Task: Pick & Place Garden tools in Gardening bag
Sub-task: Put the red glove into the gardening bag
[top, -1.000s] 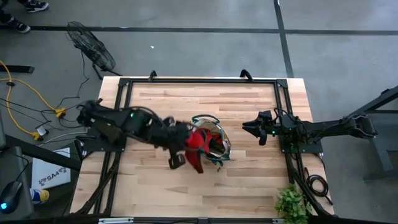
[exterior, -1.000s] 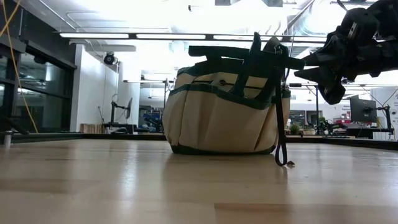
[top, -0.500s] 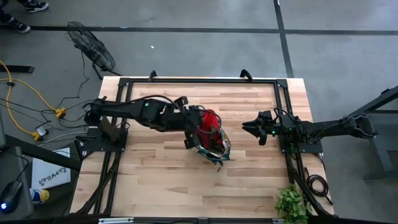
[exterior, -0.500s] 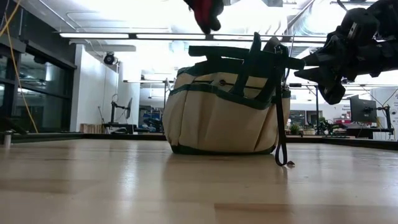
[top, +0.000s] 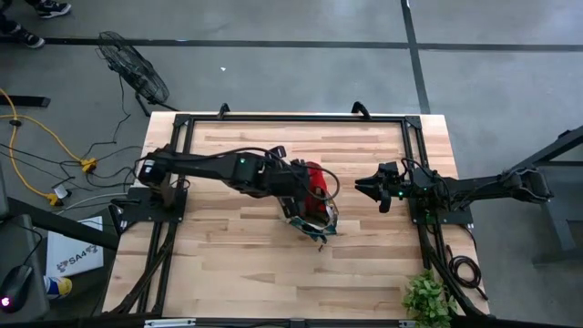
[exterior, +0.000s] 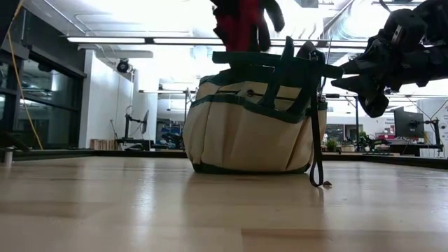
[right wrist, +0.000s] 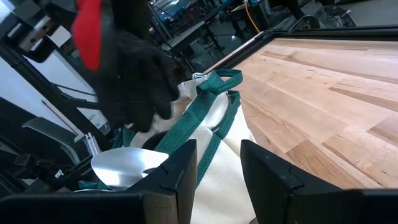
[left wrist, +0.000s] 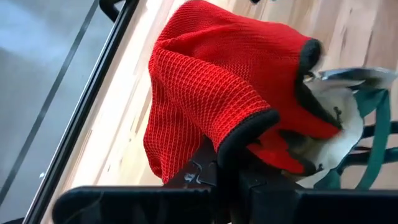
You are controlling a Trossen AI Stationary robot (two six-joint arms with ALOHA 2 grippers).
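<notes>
My left gripper (top: 293,185) is shut on a red glove with a black palm (top: 314,176) over the gardening bag (top: 311,216). In the low view the glove (exterior: 241,24) hangs just above the bag's dark green rim (exterior: 269,59). The cream bag (exterior: 248,129) stands upright on its base at mid-table. A silver trowel blade (right wrist: 124,165) lies inside it. My right gripper (top: 366,189) is open and empty, right of the bag; it also shows in the low view (exterior: 367,73). My left gripper pinches the glove between its two fingers at the black-hemmed cuff edge (left wrist: 245,134). The fingers come slanting from the table's left side. The glove is lifted clear of the table and drapes below and beyond the fingers, over the bag's opening (left wrist: 339,118).
The bag's thin green loop handles (right wrist: 205,118) stand up at its rim, and one strap (exterior: 315,154) hangs down to the table. A leafy green plant (top: 426,296) stands at the table's near right corner. Bare wood lies left of and in front of the bag.
My left gripper has carried the glove from beside the bag's near left side toward the far edge and right. The glove, first beside the bag, now hangs over the bag's opening and has come down into the low view.
</notes>
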